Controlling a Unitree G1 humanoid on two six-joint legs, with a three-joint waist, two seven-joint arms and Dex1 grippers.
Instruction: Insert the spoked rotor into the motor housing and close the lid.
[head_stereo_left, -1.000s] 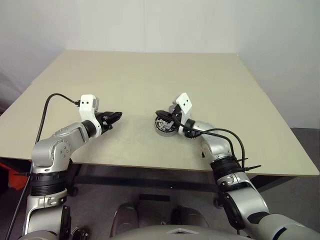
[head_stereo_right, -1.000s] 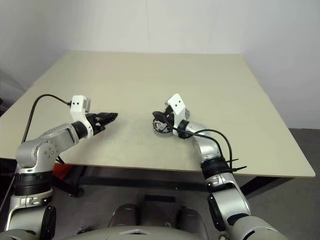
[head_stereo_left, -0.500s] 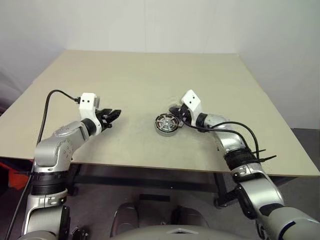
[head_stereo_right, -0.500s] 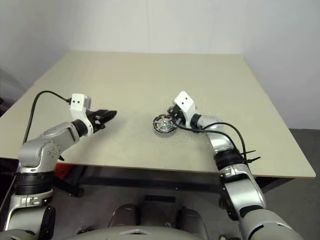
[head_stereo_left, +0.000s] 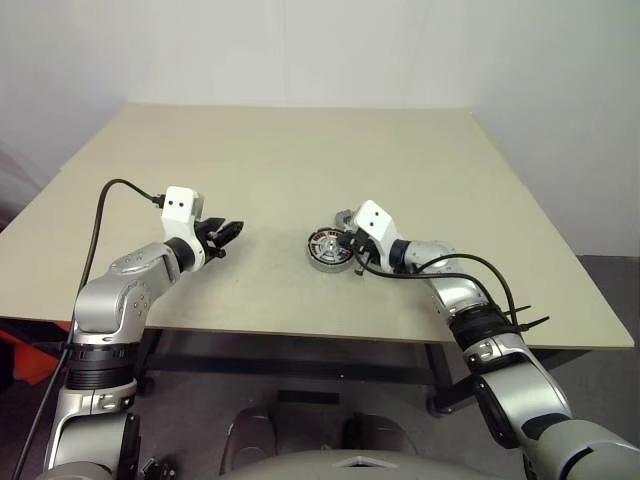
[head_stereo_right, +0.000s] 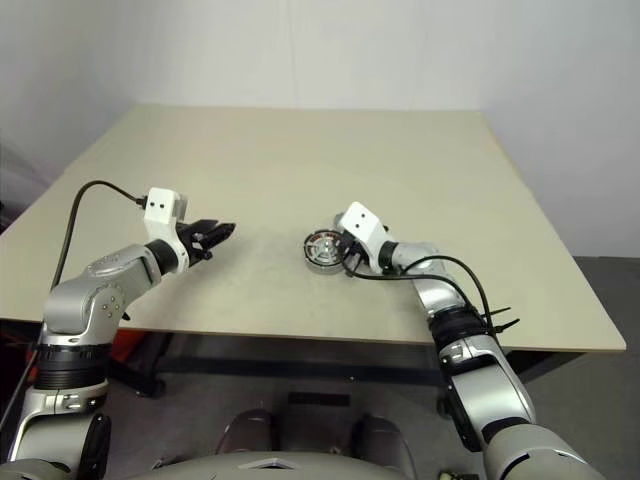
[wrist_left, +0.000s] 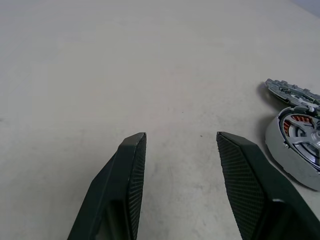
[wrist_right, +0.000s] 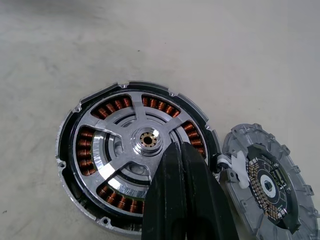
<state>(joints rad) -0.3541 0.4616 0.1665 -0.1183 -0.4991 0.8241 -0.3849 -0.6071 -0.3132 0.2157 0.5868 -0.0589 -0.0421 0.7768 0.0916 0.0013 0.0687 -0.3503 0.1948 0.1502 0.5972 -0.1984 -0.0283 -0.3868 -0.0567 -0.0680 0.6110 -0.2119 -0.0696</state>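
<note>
Copper windings ring the motor housing (wrist_right: 135, 165), and we see the spoked rotor (wrist_right: 137, 145) already seated in it.

We judge the risk to be the lid (wrist_right: 270, 175): it sits tilted on the table (head_stereo_left: 300, 160), touching the housing's rim on the side towards our right arm, and a careless sweep of the right gripper (wrist_right: 182, 150) could shove it away or knock the rotor out of true. That gripper is pinched fully together with nothing in it, its tips over the rotor near the hub. The left gripper (wrist_left: 180, 145) is half spread and empty, well apart from the housing. The rotor is shiny silver with broad spokes round a small brass-centred hub. The lid is duller grey, notch-edged, with a dark middle.
</note>
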